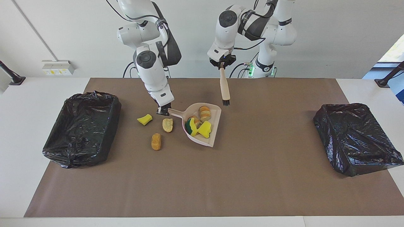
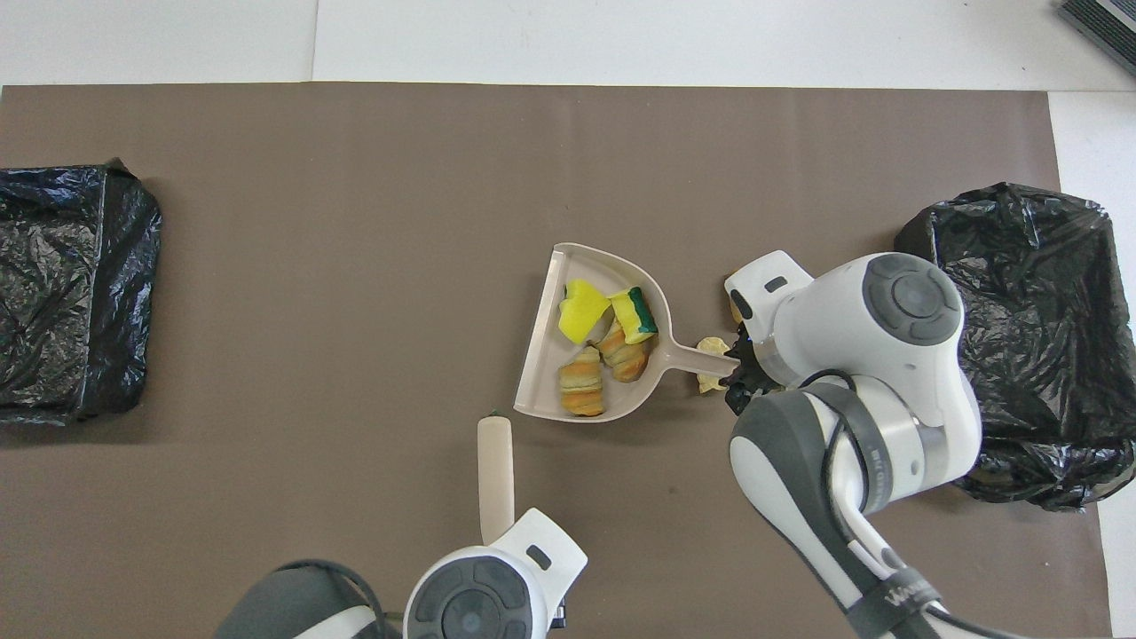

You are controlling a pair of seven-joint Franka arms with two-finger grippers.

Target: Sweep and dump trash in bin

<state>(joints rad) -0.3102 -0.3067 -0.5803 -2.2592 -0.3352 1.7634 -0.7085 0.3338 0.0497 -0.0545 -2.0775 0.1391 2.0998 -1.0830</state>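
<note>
The light, rigid dustpan (image 1: 202,126), loaded with soft scraps (image 1: 199,121), is clamped at its handle tip by the right gripper (image 1: 162,110); beside the dustpan, a brush (image 1: 224,88) is gripped by the left gripper (image 1: 222,64).

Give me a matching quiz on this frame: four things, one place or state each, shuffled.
Things:
1. dustpan
2. brush
3. yellow scrap
4. bin at the left arm's end

Places or states:
A. hangs in the air from the left gripper
B. lies on the mat, outside the dustpan
C. holds four scraps, handle in the right gripper
D. lined with a black bag, no gripper over it

Pairs: 1-C, 2-A, 3-B, 4-D
</note>
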